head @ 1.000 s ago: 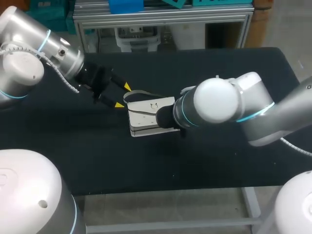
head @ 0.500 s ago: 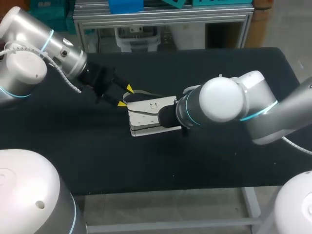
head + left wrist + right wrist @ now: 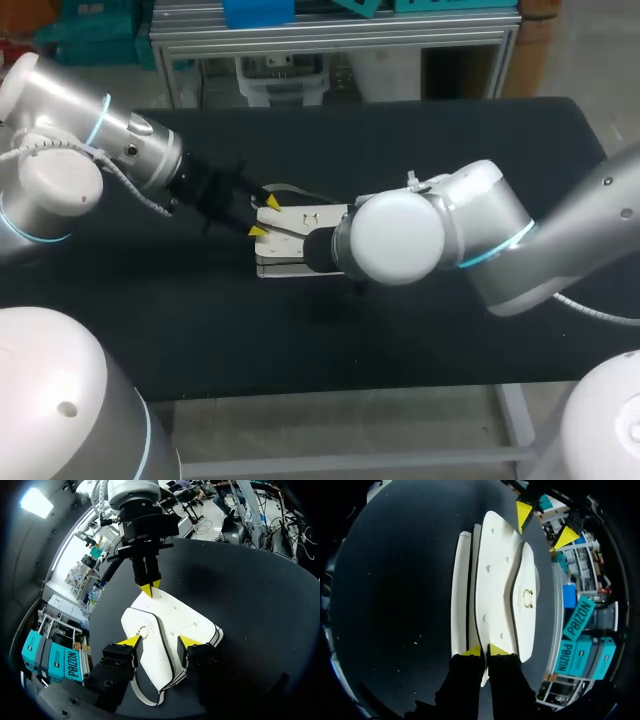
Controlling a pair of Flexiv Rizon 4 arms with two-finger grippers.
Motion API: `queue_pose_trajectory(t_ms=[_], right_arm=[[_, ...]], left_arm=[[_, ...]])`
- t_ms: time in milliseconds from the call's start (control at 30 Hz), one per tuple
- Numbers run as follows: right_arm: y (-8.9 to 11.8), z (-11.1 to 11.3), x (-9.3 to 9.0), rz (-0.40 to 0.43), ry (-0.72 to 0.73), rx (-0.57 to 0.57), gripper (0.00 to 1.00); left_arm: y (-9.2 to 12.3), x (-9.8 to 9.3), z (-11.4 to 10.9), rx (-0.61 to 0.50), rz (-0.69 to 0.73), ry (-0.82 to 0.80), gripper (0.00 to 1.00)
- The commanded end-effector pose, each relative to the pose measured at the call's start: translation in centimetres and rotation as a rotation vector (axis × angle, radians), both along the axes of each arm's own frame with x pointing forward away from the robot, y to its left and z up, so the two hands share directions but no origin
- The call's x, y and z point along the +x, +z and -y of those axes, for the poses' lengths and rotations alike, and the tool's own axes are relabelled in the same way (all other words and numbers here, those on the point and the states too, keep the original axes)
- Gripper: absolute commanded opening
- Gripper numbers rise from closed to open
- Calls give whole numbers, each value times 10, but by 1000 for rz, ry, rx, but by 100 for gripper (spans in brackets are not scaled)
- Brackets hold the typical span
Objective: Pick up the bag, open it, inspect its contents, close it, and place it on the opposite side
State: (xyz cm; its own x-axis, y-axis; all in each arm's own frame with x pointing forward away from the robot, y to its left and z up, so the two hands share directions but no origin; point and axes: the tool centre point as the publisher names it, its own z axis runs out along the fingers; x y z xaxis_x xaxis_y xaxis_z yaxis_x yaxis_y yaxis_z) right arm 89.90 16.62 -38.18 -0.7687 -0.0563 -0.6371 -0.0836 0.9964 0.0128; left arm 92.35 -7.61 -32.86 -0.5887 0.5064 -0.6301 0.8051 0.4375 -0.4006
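With fingers spread, the left gripper (image 3: 160, 641) now straddles the bag (image 3: 186, 622) while the right gripper (image 3: 485, 650) pinches its edge, ready for opening.

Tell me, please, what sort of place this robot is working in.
Probably a robotics test bench: the left arm and right arm meet over a black table bearing a white bag.

You have bright, even light from above. The black table (image 3: 420, 340) soaks it up, so only a faint shadow shows under the right arm (image 3: 400, 238). The white bag (image 3: 497, 580) stands out bright but not washed out. Soft glare sits on that arm's shell and on the left arm (image 3: 60, 185).
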Motion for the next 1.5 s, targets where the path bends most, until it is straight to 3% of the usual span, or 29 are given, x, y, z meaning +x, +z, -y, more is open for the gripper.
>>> queue_pose_trajectory(t_ms=[33, 333, 667, 867, 1033, 1100, 1500], right_arm=[[-3, -8, 1, 6, -26, -21, 0], [-3, -11, 3, 4, -25, -17, 0], [-4, -12, 5, -11, 23, 22, 0], [-5, -12, 7, -17, 51, 46, 0], [-6, -11, 8, -22, 82, 50, 0], [-6, -12, 8, -22, 94, 51, 0], [-7, -11, 8, -36, 130, 27, 0]], left_arm=[[-6, -6, 5, -12, 17, 4, 48], [-19, -8, 12, -1, 56, 36, 42], [-28, 8, 19, -3, 122, 53, 42], [-32, 20, 21, -3, 156, 95, 38], [-32, 33, 22, -24, 152, 144, 24], [-29, 37, 22, -41, 134, 165, 0], [4, 54, 12, -81, -86, 258, 0]])
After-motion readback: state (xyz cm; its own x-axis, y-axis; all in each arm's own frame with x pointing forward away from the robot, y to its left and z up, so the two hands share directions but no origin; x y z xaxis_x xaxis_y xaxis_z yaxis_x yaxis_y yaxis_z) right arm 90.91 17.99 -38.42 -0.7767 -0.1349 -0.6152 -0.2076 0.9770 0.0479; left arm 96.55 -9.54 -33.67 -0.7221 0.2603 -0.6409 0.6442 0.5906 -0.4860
